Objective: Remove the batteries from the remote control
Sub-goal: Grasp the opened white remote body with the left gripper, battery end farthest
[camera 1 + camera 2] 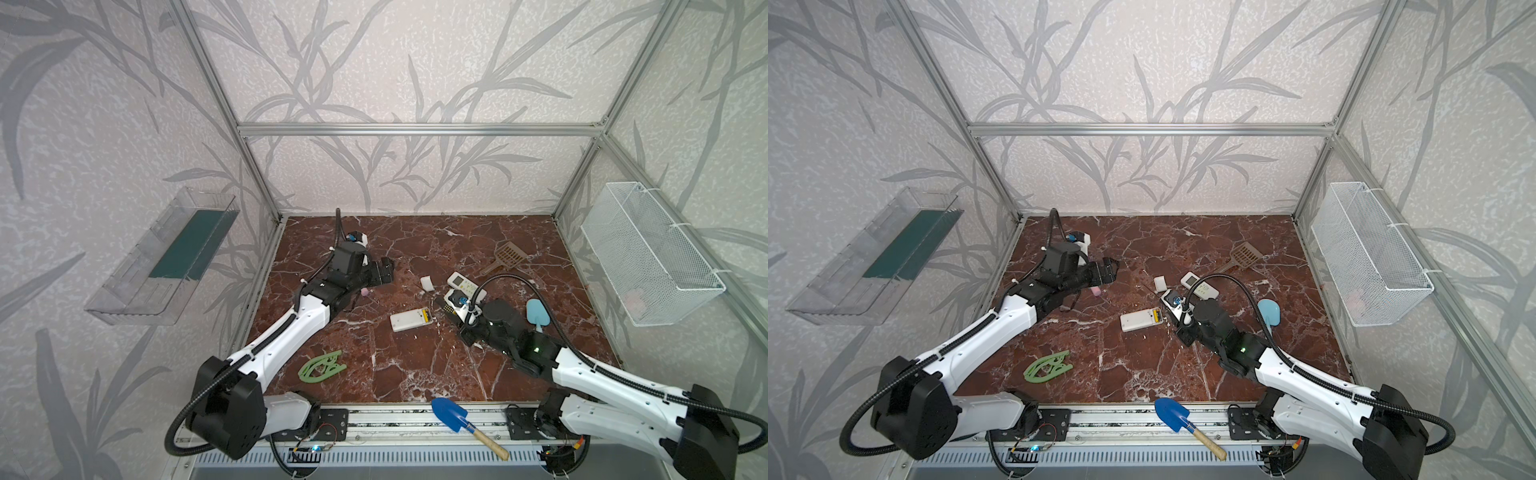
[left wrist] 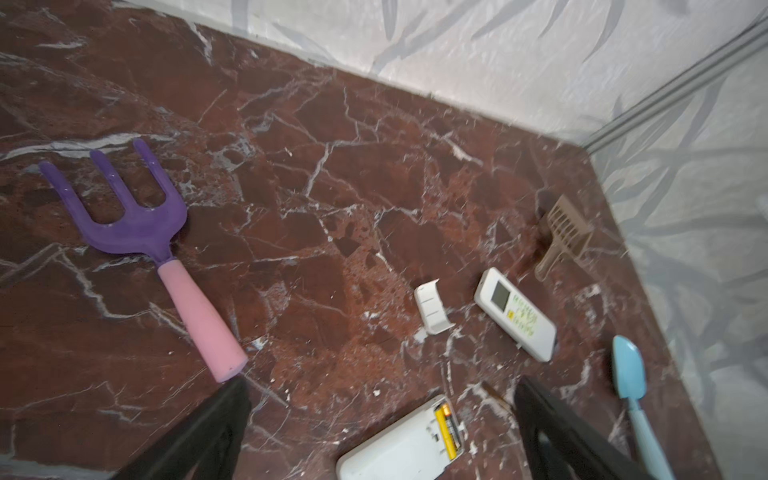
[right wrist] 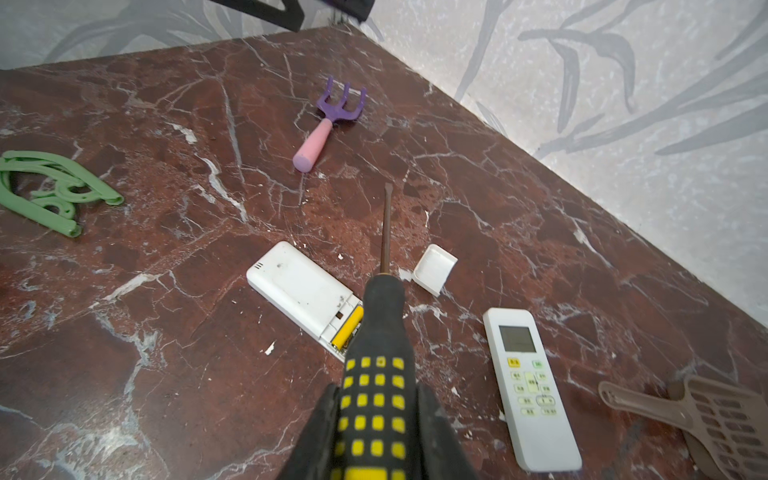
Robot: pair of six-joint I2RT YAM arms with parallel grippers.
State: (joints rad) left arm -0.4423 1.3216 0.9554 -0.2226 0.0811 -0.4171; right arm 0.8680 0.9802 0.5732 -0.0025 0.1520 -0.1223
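We log the right claw (image 3: 378, 401) clenched on the black-and-yellow screwdriver (image 3: 381, 316). The left claw (image 2: 380, 395) is released, jaws spread wide, holding nothing. The yellow batteries (image 3: 347, 328) sit in the open compartment of the face-down white remote (image 3: 299, 286) on the surface (image 3: 166, 395), and a loose white cover (image 3: 434, 268) lies just beside.

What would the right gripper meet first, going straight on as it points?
The screwdriver it holds leads, passing between the open remote and loose cover; its tip probably meets bare table near the rake. Depth unclear.
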